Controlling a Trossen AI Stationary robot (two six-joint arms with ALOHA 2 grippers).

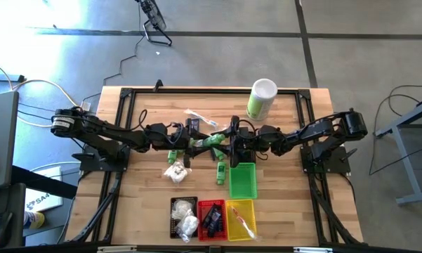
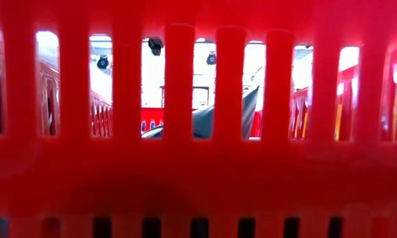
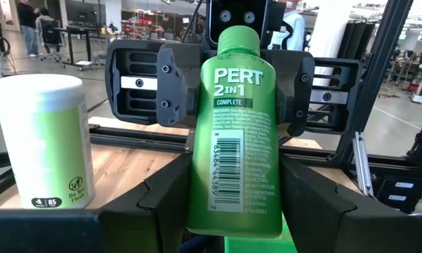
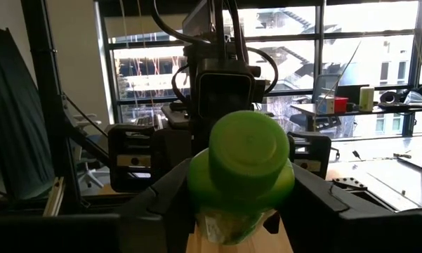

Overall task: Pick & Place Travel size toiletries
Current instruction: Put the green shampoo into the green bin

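Note:
A small green bottle (image 3: 235, 133) hangs level above the table's middle, between my two grippers, which meet end to end. My left gripper (image 3: 235, 183) is shut on its bottom end. My right gripper (image 4: 242, 186) is shut on its cap end, the cap (image 4: 244, 151) facing that wrist camera. In the high view the bottle (image 1: 213, 140) shows between the two arms. More toiletries lie on the wood below: green bottles (image 1: 220, 173), a white pouch (image 1: 174, 171) and a clear-wrapped stick (image 1: 199, 117). My left gripper pinches the bottle's lower body (image 3: 232, 211) between its two fingers, coming level from the table's left and lying along the bottle. The bottle is clear of the table, label up. My right gripper pinches the bottle's shoulder (image 4: 200, 186) just behind the cap, coming level from the table's right, fingers along the bottle.
A tall green-and-white canister (image 1: 261, 98) stands at the far right. A green basket (image 1: 243, 180) sits right of centre. Black (image 1: 183, 218), red (image 1: 211, 219) and yellow (image 1: 240, 218) baskets line the near edge. The red basket's wall (image 2: 198, 165) blocks the low view.

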